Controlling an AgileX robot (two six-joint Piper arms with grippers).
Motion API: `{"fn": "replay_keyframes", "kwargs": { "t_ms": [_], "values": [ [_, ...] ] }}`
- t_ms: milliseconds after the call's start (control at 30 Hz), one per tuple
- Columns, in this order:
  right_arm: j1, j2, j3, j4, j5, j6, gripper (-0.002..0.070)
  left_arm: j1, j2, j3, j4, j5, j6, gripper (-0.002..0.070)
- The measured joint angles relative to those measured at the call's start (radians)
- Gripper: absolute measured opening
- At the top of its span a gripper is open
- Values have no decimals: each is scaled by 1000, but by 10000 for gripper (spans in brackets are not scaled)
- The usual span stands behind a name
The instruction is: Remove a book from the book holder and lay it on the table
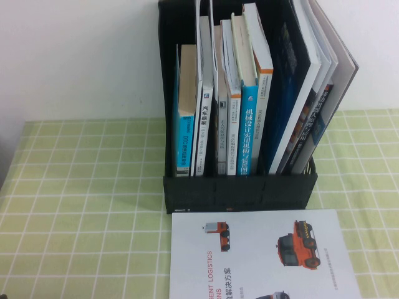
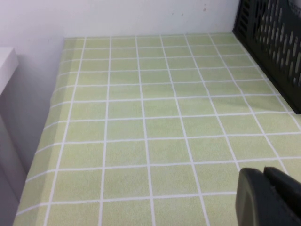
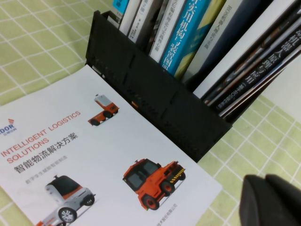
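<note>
Book (image 1: 262,255): thin, flat, glossy booklet lying white cover up on the table (image 1: 81,205), just in front of the book holder (image 1: 240,190), far long edge almost touching its low front wall. Long axis runs left to right, along the holder's front. The red lettering runs across that axis; small orange-red truck pictures are printed on the cover. Near end is cut off by the high view's frame.

Book holder: tall black plastic rack with a solid front wall and slotted mesh sides, standing at the table's far edge against a white wall. It is packed with upright paperbacks, blue and white spines, larger dark books leaning at its right end.

Table: light green cloth with a white square grid, smooth.

Left gripper (image 2: 270,197): black, over bare cloth left of the holder, fingers together, nothing between them.

Right gripper (image 3: 273,200): black, above the cloth near the book's far right corner, pressed together, empty.
</note>
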Motion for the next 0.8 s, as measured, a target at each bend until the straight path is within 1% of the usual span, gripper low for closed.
{"fn": "replay_keyframes", "kwargs": {
  "t_ms": [100, 167, 333, 467, 600, 700, 800],
  "values": [
    [-5, -5, 0, 0, 0, 0, -1, 0, 0, 0, 0, 0, -9, -3],
    [-40, -22, 2, -7, -11, 0, -1, 0, 0, 0, 0, 0, -11, -3],
    [-226, -104, 2, -19, -33, 8, -1, 0, 0, 0, 0, 0, -20, -3],
    [-405, -219, 18, 17, -64, 86, -1, 0, 0, 0, 0, 0, -20, -3],
    [-592, -317, 102, 148, -150, 113, -1, 0, 0, 0, 0, 0, -20, -3],
    [-690, -377, 197, 289, -196, 95, -1, 0, 0, 0, 0, 0, -20, -3],
    [-757, -431, 292, 411, -239, 14, -1, 0, 0, 0, 0, 0, -20, -3]
  ]
}}
